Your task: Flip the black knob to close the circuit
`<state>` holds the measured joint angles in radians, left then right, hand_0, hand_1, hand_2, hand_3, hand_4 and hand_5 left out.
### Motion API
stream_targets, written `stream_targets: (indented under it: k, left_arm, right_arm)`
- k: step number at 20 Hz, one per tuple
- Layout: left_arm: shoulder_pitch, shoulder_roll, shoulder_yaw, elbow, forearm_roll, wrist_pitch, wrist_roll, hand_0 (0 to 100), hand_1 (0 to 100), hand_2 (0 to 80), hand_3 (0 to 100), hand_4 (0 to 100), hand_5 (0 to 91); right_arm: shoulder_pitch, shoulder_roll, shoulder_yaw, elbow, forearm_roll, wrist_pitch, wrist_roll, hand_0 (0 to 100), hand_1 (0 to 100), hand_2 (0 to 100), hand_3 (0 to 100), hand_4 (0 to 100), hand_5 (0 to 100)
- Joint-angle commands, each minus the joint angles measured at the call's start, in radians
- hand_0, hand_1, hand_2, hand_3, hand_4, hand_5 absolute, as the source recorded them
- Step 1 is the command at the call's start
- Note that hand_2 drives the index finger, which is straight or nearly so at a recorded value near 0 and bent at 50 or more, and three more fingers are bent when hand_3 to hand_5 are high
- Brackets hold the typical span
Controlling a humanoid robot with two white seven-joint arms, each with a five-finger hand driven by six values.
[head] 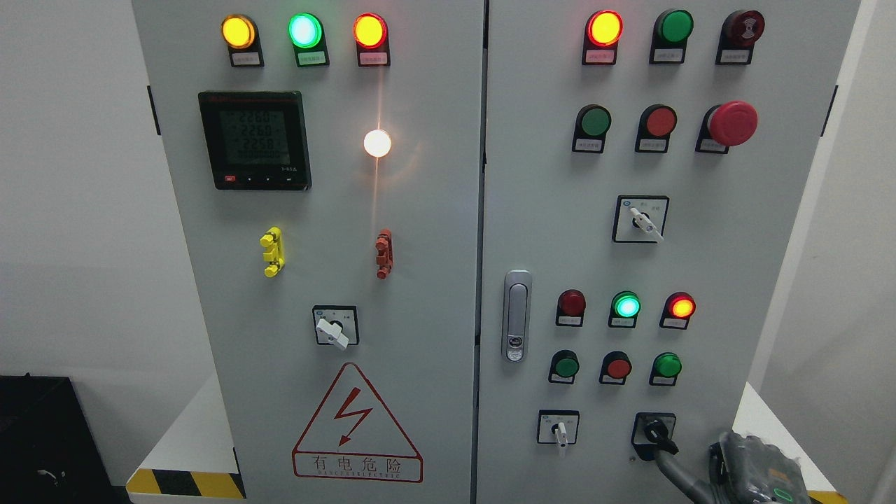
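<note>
1. Grey electrical cabinet point(434, 280) fills the scene, its lamps lit.
2. Right hand point(742, 465) enters at the lower right; one grey finger point(675, 469) reaches up-left, touching the knob.
3. Black knob point(658, 434) sits low on the right door, pointer tilted down-right.

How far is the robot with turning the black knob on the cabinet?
Done: the right hand has reached the black rotary knob at the lower right of the grey metal cabinet door. In hand: a finger touches the knob's handle. Left: whether the turn is finished cannot be told.
</note>
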<state>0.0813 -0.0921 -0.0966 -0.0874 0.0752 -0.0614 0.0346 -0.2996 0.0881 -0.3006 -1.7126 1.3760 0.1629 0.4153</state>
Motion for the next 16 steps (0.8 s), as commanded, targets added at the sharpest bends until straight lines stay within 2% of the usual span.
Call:
stream_targets:
  k: [1, 5, 9, 16]
  left_arm:
    - [0.0, 0.0, 0.0, 0.0, 0.0, 0.0, 0.001, 12, 56, 0.0, 0, 0, 0.0]
    - [0.0, 0.0, 0.0, 0.0, 0.0, 0.0, 0.001, 12, 56, 0.0, 0, 0, 0.0]
    - [0.0, 0.0, 0.0, 0.0, 0.0, 0.0, 0.001, 12, 56, 0.0, 0, 0, 0.0]
    - [0.0, 0.0, 0.0, 0.0, 0.0, 0.0, 0.001, 12, 56, 0.0, 0, 0, 0.0]
  right_arm:
    - [0.0, 0.004, -0.006, -0.013, -0.002, 0.001, -0.007, 0, 2, 89, 100, 90, 91]
    - [0.002, 0.012, -0.003, -0.027, -0.003, 0.0, -0.006, 0, 2, 89, 100, 90, 91]
    - [0.011, 0.047, 0.012, -0.047, -0.003, -0.019, 0.013, 0, 3, 89, 100, 90, 91]
    - [0.075, 0.047, 0.087, -0.074, -0.005, -0.017, 0.016, 0, 3, 89, 100, 90, 91]
